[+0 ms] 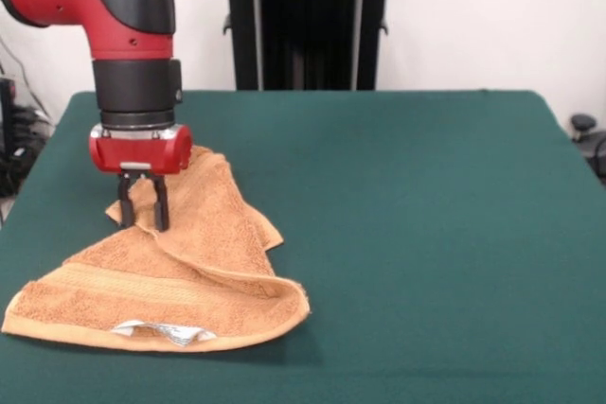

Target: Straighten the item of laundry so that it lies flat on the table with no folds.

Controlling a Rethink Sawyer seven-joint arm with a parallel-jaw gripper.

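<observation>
One tool (pixel 143 211) pinches one folded towel (pixel 180 281) on one green table (pixel 426 234).

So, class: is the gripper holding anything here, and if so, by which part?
It seems so, though not for certain: the gripper has its fingers closed around a raised fold of the towel, near its far end.

A towel (pixel 180 272) lies folded over itself at the table's (pixel 426 234) front left, the gripper (pixel 143 213) down on its rear part
</observation>
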